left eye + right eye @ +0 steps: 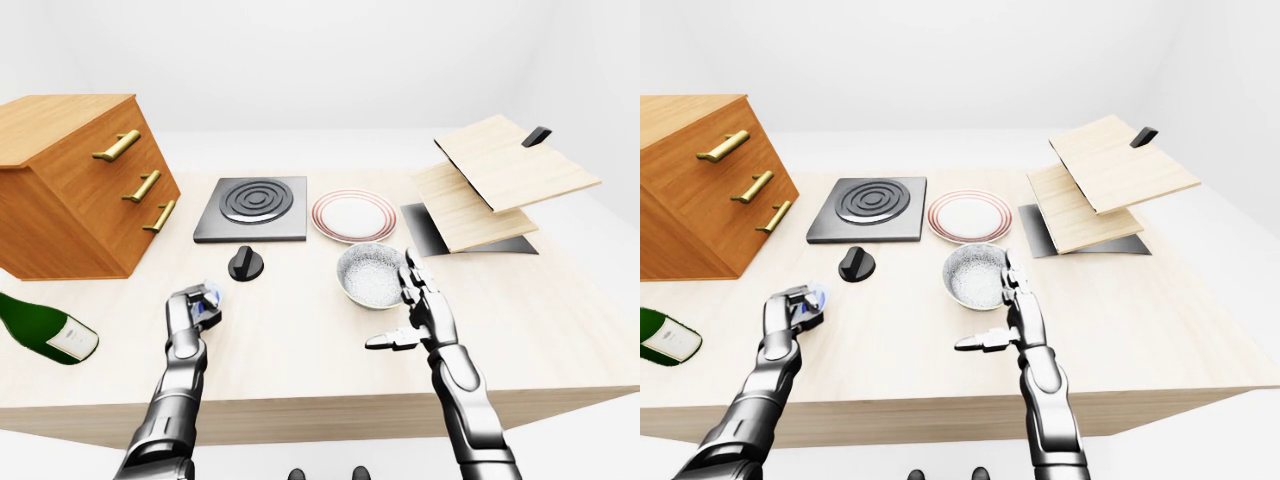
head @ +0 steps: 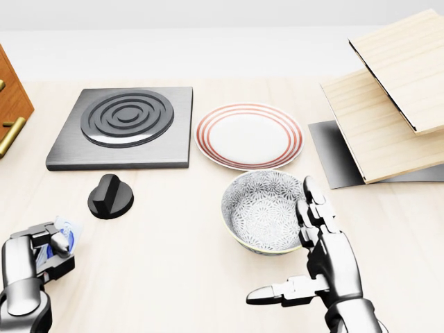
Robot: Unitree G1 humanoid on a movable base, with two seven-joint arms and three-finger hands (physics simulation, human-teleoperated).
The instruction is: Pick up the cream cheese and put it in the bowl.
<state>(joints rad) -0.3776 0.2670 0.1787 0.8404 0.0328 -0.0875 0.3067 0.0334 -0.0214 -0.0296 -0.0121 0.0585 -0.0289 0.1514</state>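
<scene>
The cream cheese, a small white and blue pack, sits inside my left hand at the lower left of the head view, with the fingers curled shut round it. The patterned grey bowl stands on the table below the striped plate. My right hand hangs open just right of the bowl's rim, thumb stretched out to the left and nothing held.
A black knob lies above my left hand, below the dark hob plate. A red-ringed plate sits above the bowl. Stacked wooden boards stand at the right. The drawer unit and a green bottle are at the left.
</scene>
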